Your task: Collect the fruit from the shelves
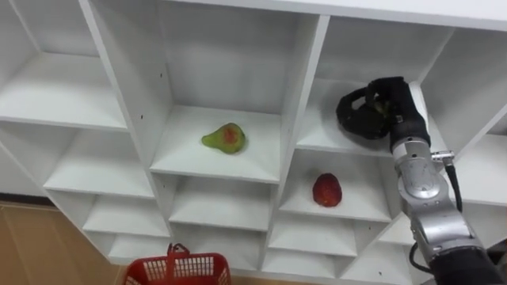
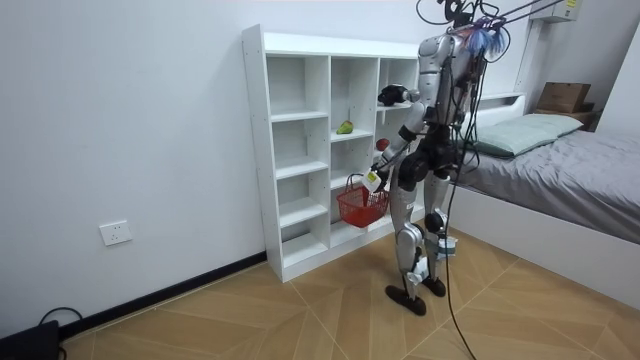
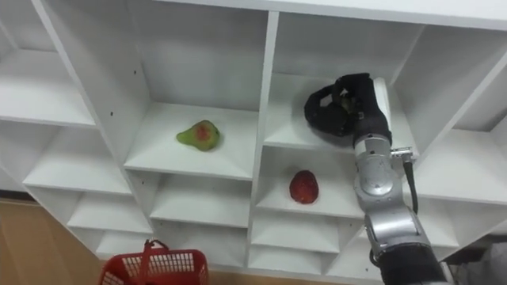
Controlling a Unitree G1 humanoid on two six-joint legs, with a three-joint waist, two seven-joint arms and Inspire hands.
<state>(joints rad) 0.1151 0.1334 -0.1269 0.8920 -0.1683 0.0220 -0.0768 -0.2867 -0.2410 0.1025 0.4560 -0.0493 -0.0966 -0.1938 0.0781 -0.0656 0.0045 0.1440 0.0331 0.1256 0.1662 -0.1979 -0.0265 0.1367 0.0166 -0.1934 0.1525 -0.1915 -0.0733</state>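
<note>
Two fruits lie loose in the closet point(image 1: 305, 87): a pear point(image 1: 225, 138) in the middle compartment and a red fruit point(image 1: 327, 190) one shelf lower, to its right. From where I stand, the right robot hand point(image 1: 371, 109) is up in the compartment above the red fruit. It is curled round what looks like a small green fruit point(image 1: 385, 104), which it mostly hides. The left robot hand point(image 2: 377, 176) hangs low, closed on the handle of the basket point(image 1: 178, 269), well below and to the left of the reach.

The worry, I'd say, is the grip. So little of the green fruit shows that it may be only half caught, and it could slip on the way out and roll off the shelf. The wrist is close to the compartment's wall, so a hasty pull could knock it. With the basket so far down, a release from up there might miss or bounce out.
</note>
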